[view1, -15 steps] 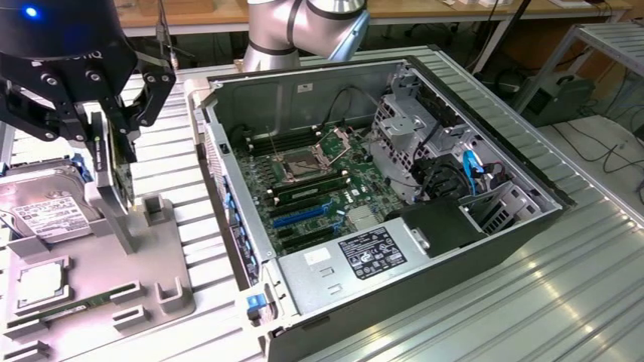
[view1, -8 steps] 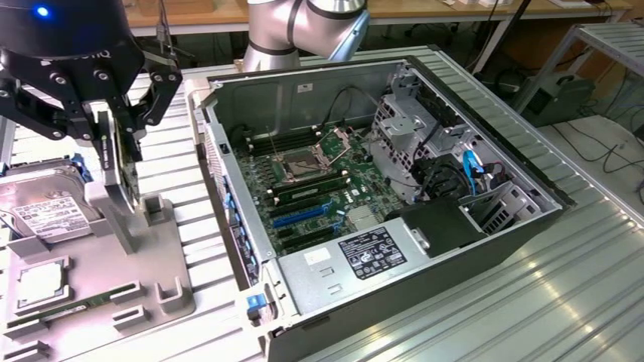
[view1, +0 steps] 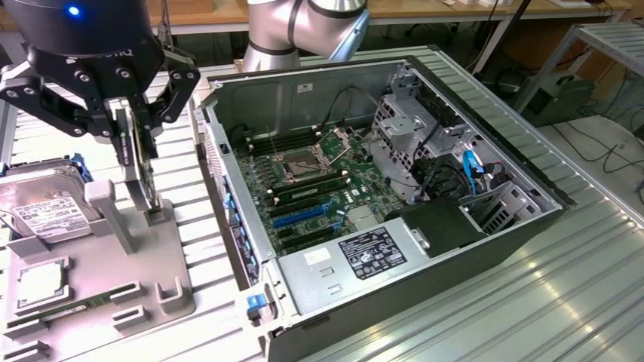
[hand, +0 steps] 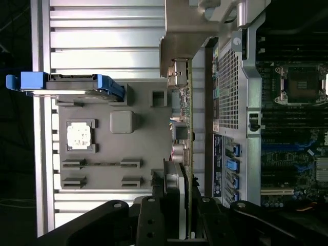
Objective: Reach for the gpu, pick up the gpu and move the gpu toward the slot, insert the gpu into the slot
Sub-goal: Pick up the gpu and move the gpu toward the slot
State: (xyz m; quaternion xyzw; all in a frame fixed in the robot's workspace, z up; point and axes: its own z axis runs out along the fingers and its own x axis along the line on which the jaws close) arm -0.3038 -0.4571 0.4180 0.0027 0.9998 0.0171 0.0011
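Gripping gpu (view1: 139, 170) by upper edge between closed-in fingers of gripper (view1: 128, 124), card upright, long axis seemingly level, lower edge clear above grey holder (view1: 151, 260), slot (view1: 302, 215) well off toward exterior view's right.

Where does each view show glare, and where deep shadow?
Exterior view: pale glare streaks the ribbed metal table; the black shroud inside the computer case is darkest. Wrist view: the table washes out near white, the processor chip on the grey tray glares, the gripper is a dark silhouette.
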